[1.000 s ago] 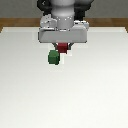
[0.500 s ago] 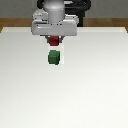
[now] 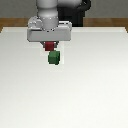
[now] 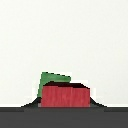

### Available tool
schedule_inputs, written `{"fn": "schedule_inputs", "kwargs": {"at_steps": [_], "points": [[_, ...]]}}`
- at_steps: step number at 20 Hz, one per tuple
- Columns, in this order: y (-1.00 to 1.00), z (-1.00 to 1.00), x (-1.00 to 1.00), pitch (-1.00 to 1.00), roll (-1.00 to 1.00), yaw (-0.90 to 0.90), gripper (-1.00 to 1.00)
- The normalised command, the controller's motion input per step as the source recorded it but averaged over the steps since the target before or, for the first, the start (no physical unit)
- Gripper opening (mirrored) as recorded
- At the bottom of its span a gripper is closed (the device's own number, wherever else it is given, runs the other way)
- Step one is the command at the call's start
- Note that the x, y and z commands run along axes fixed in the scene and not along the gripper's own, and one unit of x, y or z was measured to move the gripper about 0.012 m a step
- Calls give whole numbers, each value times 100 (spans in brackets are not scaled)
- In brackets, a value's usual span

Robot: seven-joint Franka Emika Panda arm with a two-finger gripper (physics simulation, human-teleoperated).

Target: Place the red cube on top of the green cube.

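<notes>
Red cube (image 3: pixel 50 47): gripped in the closed jaws of the gripper (image 3: pixel 50 48), upper centre of frame, off the table (image 3: pixel 95 90).
Green cube (image 3: pixel 54 58): on table, just below, partly overlapped.
Done: pickup.
Left: align, lower, release.

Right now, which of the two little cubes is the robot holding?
The red cube: it sits up between the jaws under the arm's head, off the table. The green cube rests on the white table, untouched.

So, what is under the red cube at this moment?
The red cube hangs in the gripper, above the table. The green cube sits just below it, partly covered in the wrist view. Contact cannot be judged.
</notes>
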Motion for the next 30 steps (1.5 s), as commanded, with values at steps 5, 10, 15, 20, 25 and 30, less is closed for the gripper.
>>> {"fn": "schedule_inputs", "kwargs": {"at_steps": [5, 10, 15, 20, 25, 30], "points": [[20, -40, 0, 0, 0, 0, -100], [20, 0, 0, 0, 0, 0, -100], [20, 0, 0, 0, 0, 0, -100], [20, 0, 0, 0, 0, 0, -100], [0, 0, 0, 0, 0, 0, 100], [0, 0, 0, 0, 0, 0, 100]]}}
